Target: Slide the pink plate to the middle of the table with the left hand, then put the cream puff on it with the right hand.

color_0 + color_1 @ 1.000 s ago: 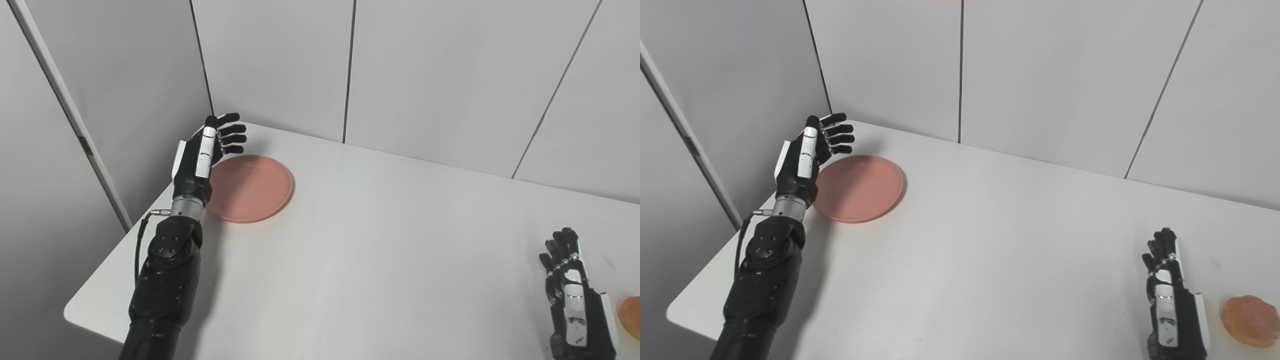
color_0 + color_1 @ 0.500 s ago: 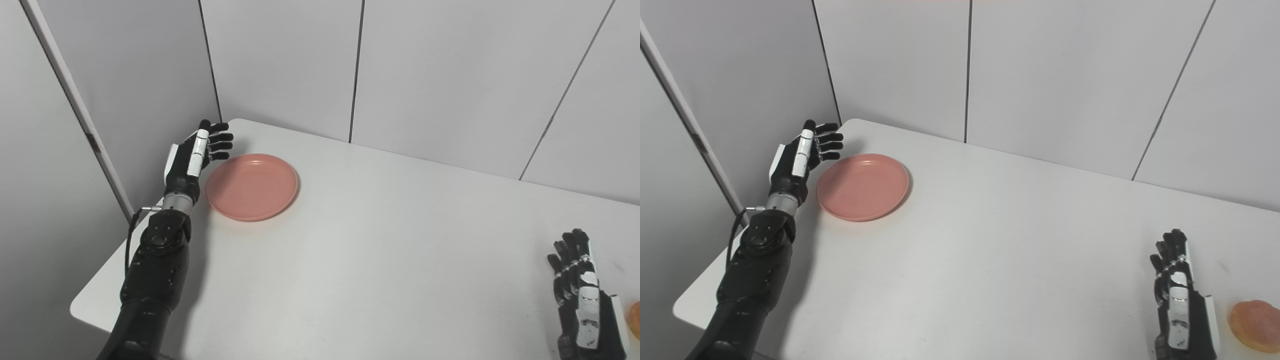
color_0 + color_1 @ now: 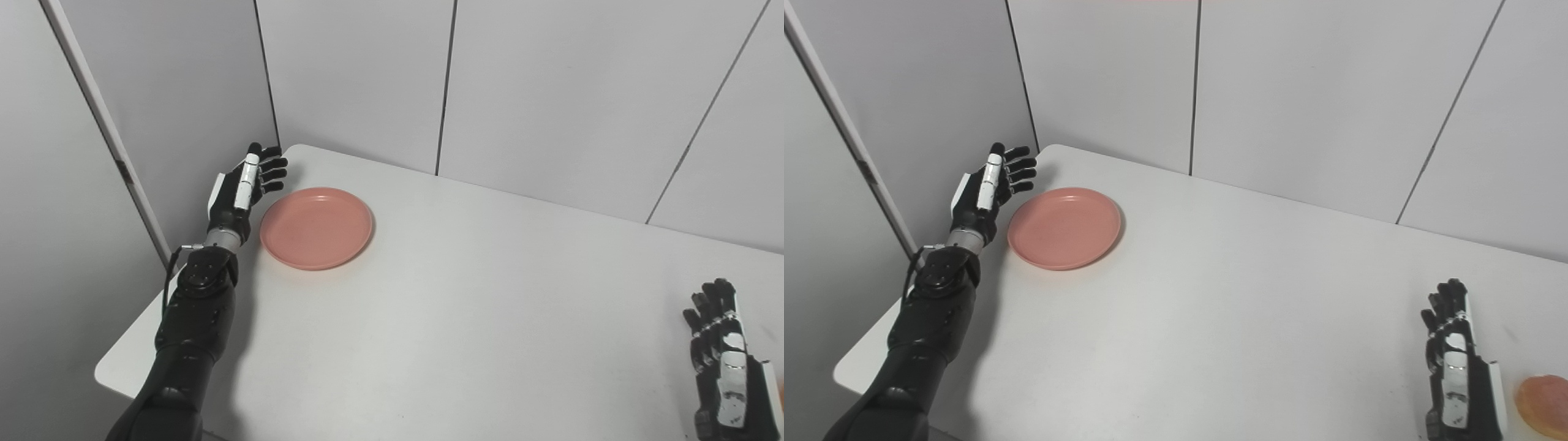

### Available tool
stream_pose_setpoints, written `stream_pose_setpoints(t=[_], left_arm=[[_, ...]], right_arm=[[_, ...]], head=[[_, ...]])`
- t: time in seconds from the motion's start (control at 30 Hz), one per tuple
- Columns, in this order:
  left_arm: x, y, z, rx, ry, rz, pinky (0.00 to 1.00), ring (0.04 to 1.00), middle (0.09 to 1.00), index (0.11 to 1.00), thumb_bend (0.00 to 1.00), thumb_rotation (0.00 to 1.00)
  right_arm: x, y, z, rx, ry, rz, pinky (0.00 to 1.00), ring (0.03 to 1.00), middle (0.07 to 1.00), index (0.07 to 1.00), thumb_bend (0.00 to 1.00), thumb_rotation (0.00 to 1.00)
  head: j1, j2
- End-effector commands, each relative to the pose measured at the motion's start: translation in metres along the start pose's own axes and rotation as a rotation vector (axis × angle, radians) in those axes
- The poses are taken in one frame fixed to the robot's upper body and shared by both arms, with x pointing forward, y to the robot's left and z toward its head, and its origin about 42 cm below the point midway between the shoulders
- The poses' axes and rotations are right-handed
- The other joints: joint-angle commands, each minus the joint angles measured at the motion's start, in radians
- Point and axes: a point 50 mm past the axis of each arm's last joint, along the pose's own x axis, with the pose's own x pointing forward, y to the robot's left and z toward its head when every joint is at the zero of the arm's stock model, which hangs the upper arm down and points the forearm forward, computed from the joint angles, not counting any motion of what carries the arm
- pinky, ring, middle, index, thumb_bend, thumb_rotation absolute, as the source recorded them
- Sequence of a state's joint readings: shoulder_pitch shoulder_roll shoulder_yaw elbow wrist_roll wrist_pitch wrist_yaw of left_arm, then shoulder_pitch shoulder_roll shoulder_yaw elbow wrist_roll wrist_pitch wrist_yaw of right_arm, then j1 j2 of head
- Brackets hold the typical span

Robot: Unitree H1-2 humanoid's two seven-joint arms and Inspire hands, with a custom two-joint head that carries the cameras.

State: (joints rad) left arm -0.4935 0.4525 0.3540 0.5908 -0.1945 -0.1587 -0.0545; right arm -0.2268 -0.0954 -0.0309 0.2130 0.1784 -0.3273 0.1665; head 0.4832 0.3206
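The pink plate [image 3: 316, 227] lies empty at the far left of the white table [image 3: 465, 318]. My left hand [image 3: 243, 190] is open with its fingers apart, standing on edge just left of the plate's rim, close to it; I cannot tell if it touches. The orange cream puff [image 3: 1543, 405] lies at the table's near right edge, seen only in the right eye view. My right hand [image 3: 1458, 373] is open and empty, resting just left of the cream puff and apart from it.
Grey wall panels stand along the table's far side and a partition along its left. The table's rounded left corner [image 3: 107, 376] is near my left forearm.
The camera has shifted, moving the whole picture right. My left hand has dropped lower and moved off the plate's rim to its left side. The plate and right hand have not moved.
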Motion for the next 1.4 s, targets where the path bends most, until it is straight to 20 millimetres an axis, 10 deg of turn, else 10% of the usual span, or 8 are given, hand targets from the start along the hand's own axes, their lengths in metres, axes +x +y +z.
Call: stream_pose_setpoints(t=[0.0, 0.8, 1.37], left_arm=[[0.035, 0.017, 0.061, 0.029, -0.212, 0.014, 0.76, 0.785, 0.766, 0.74, 0.74, 1.0], [0.033, 0.015, 0.017, 0.071, -0.079, -0.028, 0.91, 0.872, 0.842, 0.837, 0.73, 1.0], [0.026, -0.014, 0.0, -0.049, -0.096, -0.104, 0.81, 0.818, 0.801, 0.777, 0.73, 1.0]], right_arm=[[-0.093, -0.006, -0.075, 0.051, 0.292, -0.066, 1.0, 1.0, 1.0, 1.0, 0.42, 1.0], [-0.096, -0.005, -0.075, 0.043, 0.292, -0.068, 1.0, 1.0, 1.0, 1.0, 0.47, 1.0], [-0.095, -0.004, -0.078, 0.047, 0.298, -0.073, 1.0, 1.0, 1.0, 1.0, 0.53, 1.0]], head=[[0.0, 0.001], [-0.005, 0.009], [-0.015, 0.015]])
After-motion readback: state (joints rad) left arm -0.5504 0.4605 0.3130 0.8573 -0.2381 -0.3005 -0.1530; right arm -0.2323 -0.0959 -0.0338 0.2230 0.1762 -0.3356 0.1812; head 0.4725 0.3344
